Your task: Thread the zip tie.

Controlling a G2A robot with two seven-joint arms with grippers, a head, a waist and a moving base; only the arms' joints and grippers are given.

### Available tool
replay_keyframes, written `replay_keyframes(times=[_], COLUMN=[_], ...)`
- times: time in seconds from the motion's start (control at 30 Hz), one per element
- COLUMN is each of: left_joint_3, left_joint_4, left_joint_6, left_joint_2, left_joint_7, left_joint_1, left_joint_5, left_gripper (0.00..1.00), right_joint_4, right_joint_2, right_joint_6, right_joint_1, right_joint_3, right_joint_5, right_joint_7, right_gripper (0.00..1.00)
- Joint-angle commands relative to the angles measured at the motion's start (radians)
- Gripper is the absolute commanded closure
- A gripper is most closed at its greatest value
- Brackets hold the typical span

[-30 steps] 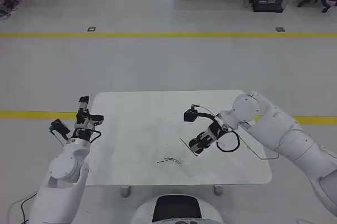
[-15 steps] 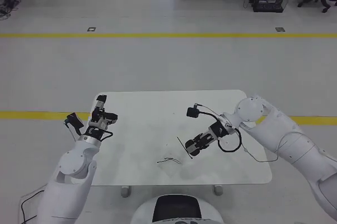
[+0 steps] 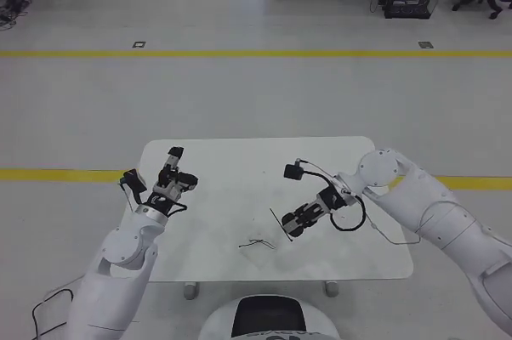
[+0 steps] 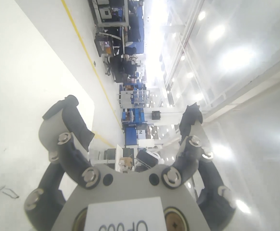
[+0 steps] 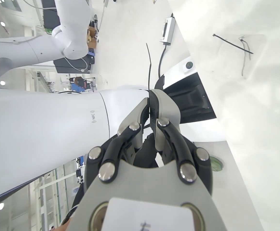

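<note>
Over the middle of the white desk [image 3: 239,170], the right gripper [image 3: 292,225] hangs with its jaws pressed together on a thin black zip tie [image 5: 149,73]. The strap's free end sticks out straight past the fingertips and is clear of the surface. Just beside it, toward the front edge of the desk, a few loose ties [image 3: 258,245] lie flat and crossed over one another. Well apart, above the left edge of the desk, the left gripper [image 4: 130,114] is spread wide with nothing between its dark fingers [image 4: 67,114].
</note>
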Motion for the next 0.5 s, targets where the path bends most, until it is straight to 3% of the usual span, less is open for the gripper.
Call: replay_keyframes(times=[0.0, 0.13, 0.17, 0.4, 0.47], left_joint_3=[0.008, 0.034, 0.040, 0.040, 0.053], left_joint_4=[0.018, 0.054, 0.063, 0.063, 0.069], left_joint_6=[-0.024, -0.058, -0.066, -0.066, -0.068], left_joint_2=[0.003, 0.004, 0.005, 0.005, 0.005], left_joint_7=[-0.073, -0.156, -0.149, -0.149, -0.184], left_joint_1=[-0.008, -0.039, -0.050, -0.050, -0.056], left_joint_5=[0.020, 0.043, 0.085, 0.085, 0.073], left_gripper=[0.00, 0.00, 0.00, 0.00, 0.00], right_joint_4=[0.004, 0.008, 0.018, 0.018, 0.018], right_joint_2=[-0.002, -0.006, -0.006, -0.006, -0.006], right_joint_6=[0.000, 0.000, 0.000, 0.000, 0.000], right_joint_1=[-0.010, -0.011, -0.004, -0.004, -0.004], right_joint_3=[0.007, -0.006, -0.012, -0.012, -0.012], right_joint_5=[0.017, 0.035, 0.025, 0.025, 0.025], right_joint_7=[0.008, 0.008, 0.008, 0.008, 0.008], right_gripper=[1.00, 1.00, 1.00, 1.00, 1.00])
